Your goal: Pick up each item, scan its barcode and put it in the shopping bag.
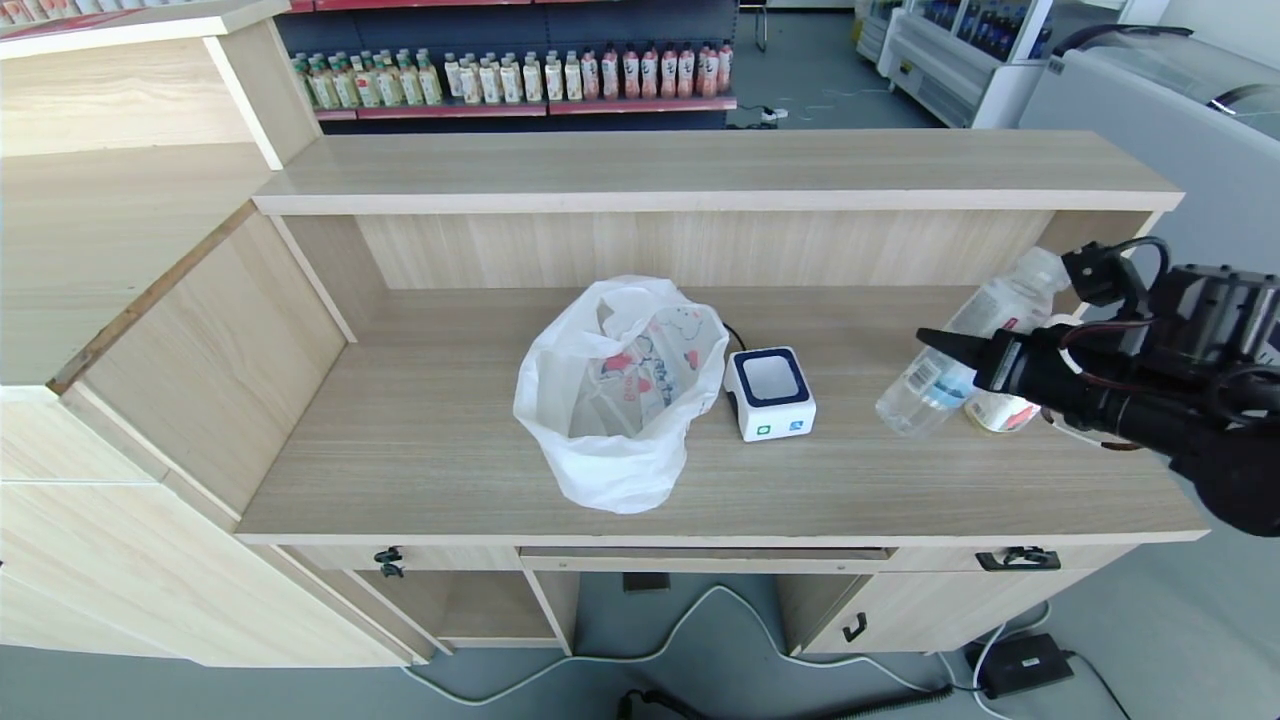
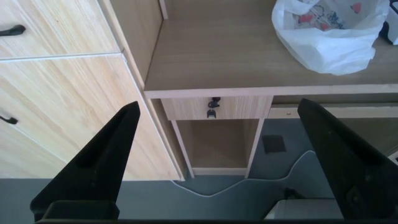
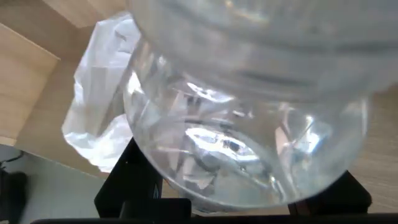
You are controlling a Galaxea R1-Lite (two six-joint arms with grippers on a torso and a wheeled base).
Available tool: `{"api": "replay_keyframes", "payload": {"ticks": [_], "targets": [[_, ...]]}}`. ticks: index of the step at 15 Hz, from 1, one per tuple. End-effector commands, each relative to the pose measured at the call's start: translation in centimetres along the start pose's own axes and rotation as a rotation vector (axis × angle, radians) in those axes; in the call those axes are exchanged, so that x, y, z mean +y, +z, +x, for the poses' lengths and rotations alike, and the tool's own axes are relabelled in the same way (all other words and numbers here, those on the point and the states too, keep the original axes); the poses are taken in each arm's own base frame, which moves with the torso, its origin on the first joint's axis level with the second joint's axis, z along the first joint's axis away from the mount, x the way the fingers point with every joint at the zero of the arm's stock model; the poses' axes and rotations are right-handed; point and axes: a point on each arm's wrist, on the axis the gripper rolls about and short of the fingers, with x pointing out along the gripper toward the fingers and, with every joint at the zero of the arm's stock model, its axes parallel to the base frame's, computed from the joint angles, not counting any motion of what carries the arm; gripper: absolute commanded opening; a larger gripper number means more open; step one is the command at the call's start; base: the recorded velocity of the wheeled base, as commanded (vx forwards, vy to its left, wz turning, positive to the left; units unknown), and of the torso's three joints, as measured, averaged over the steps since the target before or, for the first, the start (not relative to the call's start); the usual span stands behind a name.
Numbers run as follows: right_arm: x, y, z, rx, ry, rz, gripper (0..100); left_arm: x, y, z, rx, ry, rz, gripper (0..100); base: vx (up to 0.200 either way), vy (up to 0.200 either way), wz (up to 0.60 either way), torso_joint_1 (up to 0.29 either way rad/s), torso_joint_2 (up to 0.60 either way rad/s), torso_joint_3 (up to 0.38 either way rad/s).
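A clear water bottle (image 1: 940,365) is tilted over the right part of the counter, base toward the scanner (image 1: 768,392). My right gripper (image 1: 955,350) is shut on the bottle's middle. In the right wrist view the bottle (image 3: 249,124) sits between the dark fingers (image 3: 134,186). A white shopping bag (image 1: 620,390) stands open at the counter's middle, just left of the scanner, with printed packets inside. A small bottle with a white-and-orange label (image 1: 1000,412) stands behind the gripper, partly hidden. My left gripper (image 2: 219,112) is open, raised high and facing the counter's left drawer.
The wooden counter (image 1: 450,450) has a raised back shelf (image 1: 700,165) and a slanted side wall on the left. A cable runs from the scanner to the back wall. Drawers and open cubbies (image 2: 217,143) lie under the front edge.
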Motion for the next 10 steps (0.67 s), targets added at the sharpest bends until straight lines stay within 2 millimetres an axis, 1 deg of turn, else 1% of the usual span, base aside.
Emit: {"api": "replay_keyframes", "payload": {"ticks": [1,2,3,6,10], "targets": [[6.7,4.6,-10.5,-0.013,0.324,0.199,0,0.0,0.0,0.0,-0.001,0.0,0.0,100,0.0,0.0,0.0,0.0,0.0,0.0],[7.9,5.3,-12.2,-0.001,0.439,0.212,0,0.0,0.0,0.0,-0.001,0.0,0.0,100,0.0,0.0,0.0,0.0,0.0,0.0],[8.9,5.8,-13.4,0.023,0.538,0.232,0,0.0,0.0,0.0,-0.001,0.0,0.0,100,0.0,0.0,0.0,0.0,0.0,0.0],[11.7,6.4,-15.7,0.07,0.713,0.291,0,0.0,0.0,0.0,-0.001,0.0,0.0,100,0.0,0.0,0.0,0.0,0.0,0.0],[13.3,6.5,-16.6,0.111,0.82,0.317,0,0.0,0.0,0.0,-0.001,0.0,0.0,100,0.0,0.0,0.0,0.0,0.0,0.0]]}}
